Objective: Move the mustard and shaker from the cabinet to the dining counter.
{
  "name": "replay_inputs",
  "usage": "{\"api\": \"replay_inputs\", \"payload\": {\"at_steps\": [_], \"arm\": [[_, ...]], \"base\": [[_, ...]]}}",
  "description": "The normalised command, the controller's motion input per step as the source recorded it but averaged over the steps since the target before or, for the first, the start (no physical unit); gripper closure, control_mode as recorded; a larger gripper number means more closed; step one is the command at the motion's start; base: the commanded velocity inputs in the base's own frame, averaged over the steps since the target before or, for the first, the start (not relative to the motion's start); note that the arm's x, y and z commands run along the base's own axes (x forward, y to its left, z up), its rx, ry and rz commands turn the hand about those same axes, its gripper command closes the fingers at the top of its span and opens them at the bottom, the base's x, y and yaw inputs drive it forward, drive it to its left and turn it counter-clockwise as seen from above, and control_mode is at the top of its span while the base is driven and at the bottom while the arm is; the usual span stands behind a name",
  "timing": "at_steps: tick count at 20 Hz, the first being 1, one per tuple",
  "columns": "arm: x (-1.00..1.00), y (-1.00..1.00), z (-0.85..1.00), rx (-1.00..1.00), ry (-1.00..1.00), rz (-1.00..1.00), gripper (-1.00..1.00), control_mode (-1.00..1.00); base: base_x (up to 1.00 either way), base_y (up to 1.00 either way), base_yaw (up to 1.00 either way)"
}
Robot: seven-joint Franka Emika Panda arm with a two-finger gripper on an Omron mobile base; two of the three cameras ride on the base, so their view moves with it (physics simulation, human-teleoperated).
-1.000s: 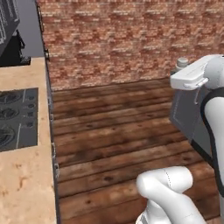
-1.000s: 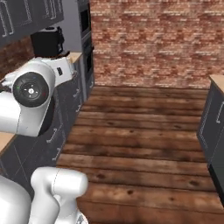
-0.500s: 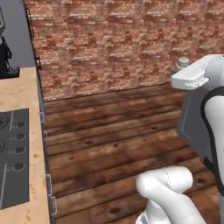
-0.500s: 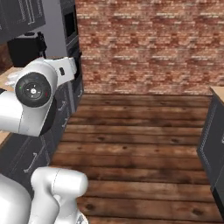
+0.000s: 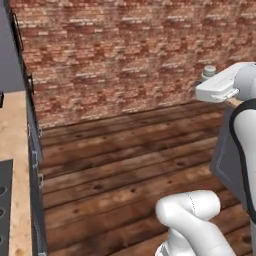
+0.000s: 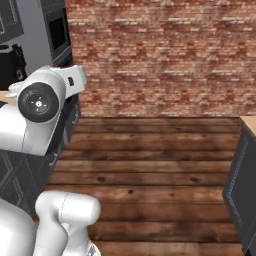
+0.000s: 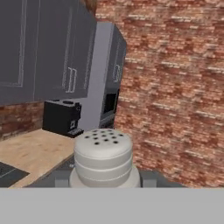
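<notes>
The shaker (image 7: 103, 154), grey with a pale holed cap, stands upright between my fingertips (image 7: 148, 178), and my gripper (image 7: 104, 178) is shut on it. From the left base camera its cap (image 5: 209, 72) pokes up just above the white hand (image 5: 220, 86), held high at the right. A corner of the dining counter (image 6: 248, 121), light wood over a grey base, enters at the right edge. Dark grey upper cabinets (image 7: 43, 48) with bar handles hang at the left of the hand view. The mustard is out of view.
A wood worktop (image 5: 12, 150) with a black cooktop (image 5: 4, 200) runs along the left. A black appliance (image 7: 61, 118) stands on it beside a tall grey oven column (image 6: 57, 35). A brick wall (image 6: 165, 55) closes the back, with open plank floor (image 6: 150, 170) before it.
The whole picture has slid: the base has turned, so the left worktop drifts out and the dining counter's corner comes nearer at the right. The shaker stays in my grip.
</notes>
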Motion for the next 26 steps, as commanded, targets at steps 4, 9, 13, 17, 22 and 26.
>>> {"api": "replay_inputs", "payload": {"at_steps": [4,9,13,17,22,26], "arm": [[0.00,0.00,0.00,0.00,0.00,0.00,1.00,1.00],[0.00,0.00,0.00,0.00,0.00,0.00,1.00,1.00],[0.00,0.00,0.00,0.00,0.00,0.00,1.00,1.00],[0.00,0.00,0.00,0.00,0.00,0.00,1.00,1.00],[0.00,0.00,0.00,0.00,0.00,0.00,1.00,1.00],[0.00,0.00,0.00,0.00,0.00,0.00,1.00,1.00]], "base": [[1.00,-0.31,-0.27],[0.67,-0.31,-0.58],[0.18,-0.34,-0.76],[0.00,-0.34,-0.81],[0.26,-0.20,-0.75],[0.95,0.06,-0.55]]}}
